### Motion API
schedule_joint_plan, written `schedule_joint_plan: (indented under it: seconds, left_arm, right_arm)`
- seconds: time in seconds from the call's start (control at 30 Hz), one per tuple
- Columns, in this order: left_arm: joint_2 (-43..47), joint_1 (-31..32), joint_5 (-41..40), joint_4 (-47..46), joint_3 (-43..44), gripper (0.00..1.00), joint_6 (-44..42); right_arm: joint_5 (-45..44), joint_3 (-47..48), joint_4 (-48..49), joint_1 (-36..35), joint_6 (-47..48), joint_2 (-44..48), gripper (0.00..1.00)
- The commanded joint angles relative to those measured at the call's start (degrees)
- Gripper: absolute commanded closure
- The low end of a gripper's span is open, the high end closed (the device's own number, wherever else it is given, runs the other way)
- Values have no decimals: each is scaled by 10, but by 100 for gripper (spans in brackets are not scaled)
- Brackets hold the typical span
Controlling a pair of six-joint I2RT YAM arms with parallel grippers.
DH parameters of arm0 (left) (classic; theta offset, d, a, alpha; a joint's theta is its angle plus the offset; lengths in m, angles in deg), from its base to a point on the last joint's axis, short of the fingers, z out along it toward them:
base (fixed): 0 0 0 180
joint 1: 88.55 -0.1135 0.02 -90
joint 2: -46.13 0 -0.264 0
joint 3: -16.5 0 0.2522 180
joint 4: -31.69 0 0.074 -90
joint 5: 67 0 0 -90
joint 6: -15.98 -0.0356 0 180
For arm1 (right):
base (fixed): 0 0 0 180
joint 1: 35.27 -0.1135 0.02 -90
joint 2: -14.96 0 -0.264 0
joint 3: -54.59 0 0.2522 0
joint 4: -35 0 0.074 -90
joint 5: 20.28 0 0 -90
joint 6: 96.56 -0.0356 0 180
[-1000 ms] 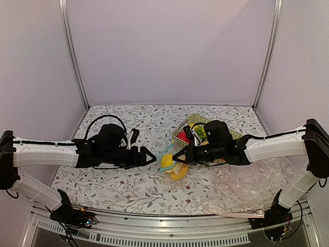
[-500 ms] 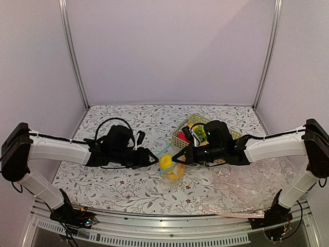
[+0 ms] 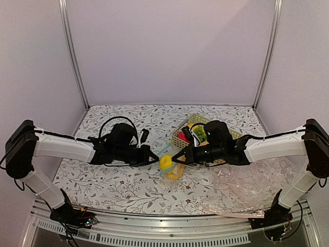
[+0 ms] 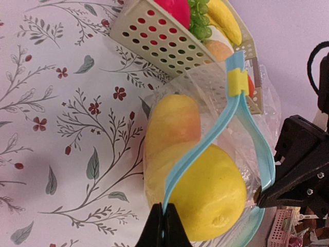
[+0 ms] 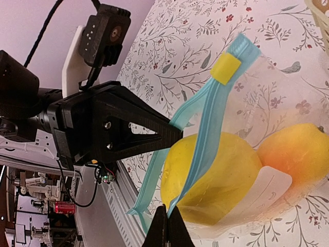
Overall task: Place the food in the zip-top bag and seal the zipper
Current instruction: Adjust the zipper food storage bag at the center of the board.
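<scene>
The flowery bench [image 3: 115,182] holds a pale basket [image 3: 180,137] at the back, the zip-top bag [image 3: 174,169] in the middle and a big clear plastic sheet [image 3: 247,188] front right

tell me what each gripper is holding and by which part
The left gripper and right gripper each pinch the zip-top bag by its blue zipper, on opposite lips.

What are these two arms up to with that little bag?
Two robot arms are bagging toy fruit. The yellow fruit and the orange-yellow fruit are already inside the zip-top bag. The left gripper and the right gripper each pinch one side of the blue zipper, holding the mouth apart. The yellow slider sits at one end, so the bag is not yet sealed. A basket of other fruit stands just behind.
</scene>
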Motion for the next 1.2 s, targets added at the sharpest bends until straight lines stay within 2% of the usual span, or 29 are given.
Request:
schedule_joint_plan:
  seconds: [0.0, 0.07, 0.2, 0.4, 0.63, 1.17]
  left_arm:
    - [13, -7, 4, -1, 12, 100, -10]
    - [23, -6, 8, -1, 14, 100, -16]
    - [58, 0, 7, 6, 24, 100, -40]
    - [61, 20, 9, 67, 65, 100, -91]
    - [6, 54, -26, 132, 115, 100, -101]
    - [-44, 79, -36, 109, 133, 100, -61]
  right_arm:
    - [-18, -3, -4, 0, 12, 14, 100]
    - [-41, 6, -33, 0, 18, 18, 100]
    - [-122, 48, -178, -1, 51, 24, 100]
    - [-163, 74, -253, -3, 87, 41, 100]
    - [-163, 102, -256, -23, 97, 18, 100]
    - [-136, 136, -212, -41, 68, -49, 100]
